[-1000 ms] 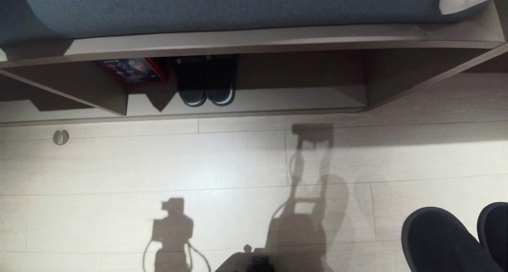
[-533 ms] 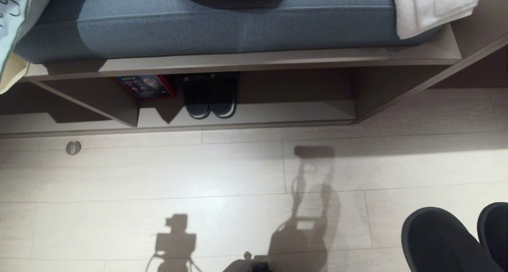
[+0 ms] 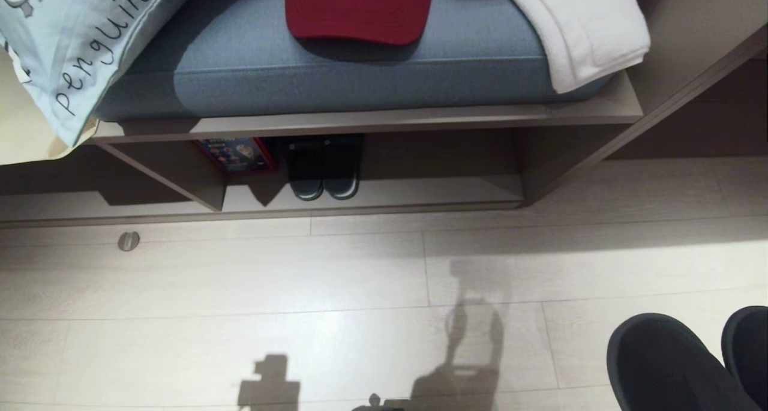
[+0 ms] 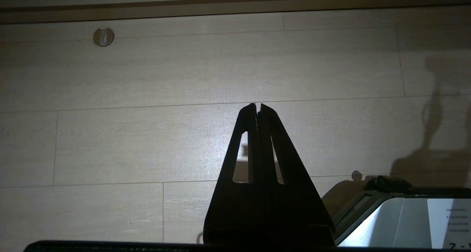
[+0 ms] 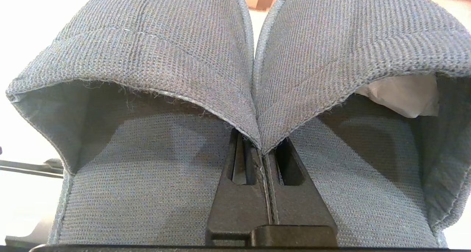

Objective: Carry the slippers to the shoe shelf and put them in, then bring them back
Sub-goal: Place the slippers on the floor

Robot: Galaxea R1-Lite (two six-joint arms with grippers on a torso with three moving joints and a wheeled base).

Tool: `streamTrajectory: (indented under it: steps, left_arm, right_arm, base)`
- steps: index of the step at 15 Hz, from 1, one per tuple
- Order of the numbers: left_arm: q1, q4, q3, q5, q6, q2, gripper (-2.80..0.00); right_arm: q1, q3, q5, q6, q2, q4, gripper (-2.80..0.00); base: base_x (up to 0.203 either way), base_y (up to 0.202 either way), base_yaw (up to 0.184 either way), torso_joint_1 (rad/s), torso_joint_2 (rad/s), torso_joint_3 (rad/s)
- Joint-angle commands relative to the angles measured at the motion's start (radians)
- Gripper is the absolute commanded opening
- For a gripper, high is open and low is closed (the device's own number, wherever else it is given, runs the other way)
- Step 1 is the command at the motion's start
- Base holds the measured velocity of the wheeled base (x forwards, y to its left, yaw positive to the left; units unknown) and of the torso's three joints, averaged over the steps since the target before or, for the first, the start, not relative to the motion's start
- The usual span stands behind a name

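Grey-blue knit fills the right gripper [image 5: 265, 152], whose jaws are pinched tight on the inner edges of the slippers [image 5: 254, 93], both hanging from that one thin nip. A jolt could shake one loose well short of the shoe shelf [image 3: 420, 192], where black slippers [image 3: 323, 171] occupy the left end. The left gripper [image 4: 257, 106] hangs closed and empty over the floor [image 4: 147, 79].

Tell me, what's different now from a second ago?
The robot backed away from the shelf: the whole scene slid down the picture, bringing a red cap, a white towel and a pale-blue printed pillow into view. The right gripper still pinches the pair of grey-blue fabric slippers; the left gripper stays shut, empty.
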State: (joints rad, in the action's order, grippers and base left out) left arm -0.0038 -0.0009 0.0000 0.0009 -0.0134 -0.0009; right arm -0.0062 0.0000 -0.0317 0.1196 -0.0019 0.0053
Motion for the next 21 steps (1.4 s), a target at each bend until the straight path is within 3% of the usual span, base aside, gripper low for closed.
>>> streamTrajectory:
  steps: [1,21]
  left_arm:
    - [-0.001,-0.001,0.002,0.001,-0.002,0.001,-2.80]
    - [-0.001,-0.001,0.002,0.001,-0.002,0.001,-2.80]
  right_arm:
    - [0.000,0.000,-0.001,0.002,0.000,0.001,-2.80]
    - [0.000,0.000,-0.001,0.002,0.002,-0.001,-2.80]
  base:
    - [0.000,0.000,0.000,0.000,0.00,0.211]
    - [0.000,0.000,0.000,0.001,0.00,0.202]
